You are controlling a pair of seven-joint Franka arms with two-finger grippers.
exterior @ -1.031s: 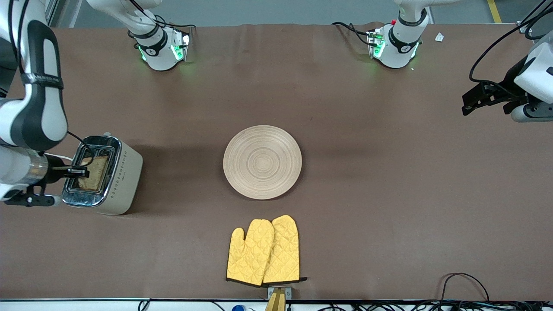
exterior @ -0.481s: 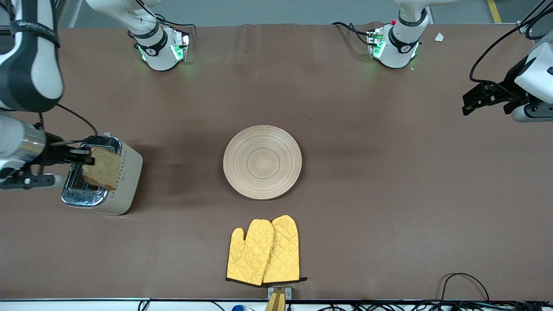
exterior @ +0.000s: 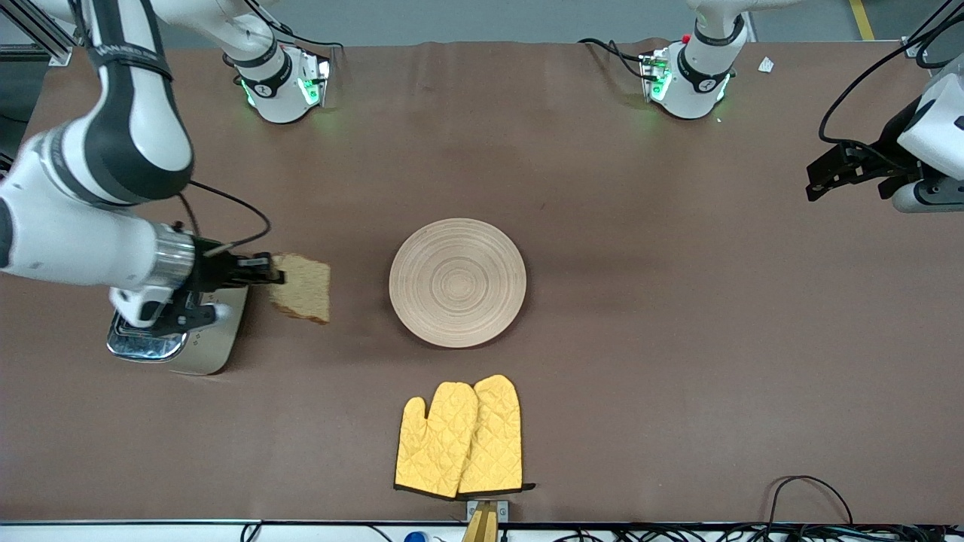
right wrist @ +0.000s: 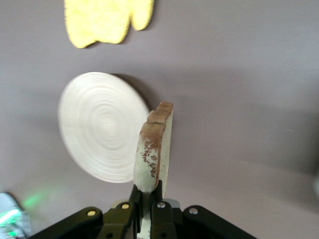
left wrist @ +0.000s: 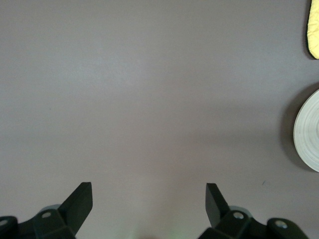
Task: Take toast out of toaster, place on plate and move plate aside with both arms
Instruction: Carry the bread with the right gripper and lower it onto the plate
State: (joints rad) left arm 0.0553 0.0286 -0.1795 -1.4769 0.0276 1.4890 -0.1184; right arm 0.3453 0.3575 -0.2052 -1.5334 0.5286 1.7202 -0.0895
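Observation:
My right gripper (exterior: 265,277) is shut on the toast (exterior: 303,287), a light-brown speckled slice with a darker crust, and holds it in the air over the bare table between the toaster (exterior: 179,339) and the plate (exterior: 457,282). In the right wrist view the toast (right wrist: 154,149) stands on edge, pinched between the jaws of the right gripper (right wrist: 149,195), with the plate (right wrist: 99,124) ahead of it. The round pale wooden plate lies at the table's middle with nothing on it. My left gripper (exterior: 817,178) waits open above the left arm's end of the table; its fingers (left wrist: 79,201) stand wide apart over bare cloth.
A chrome and cream toaster stands at the right arm's end of the table, partly under the right wrist. A pair of yellow oven mitts (exterior: 461,438) lies nearer to the front camera than the plate. The plate's rim (left wrist: 306,132) and a mitt corner (left wrist: 314,27) show in the left wrist view.
The right gripper has lifted the toast out of the toaster slot and carried it toward the plate. The left arm has not moved.

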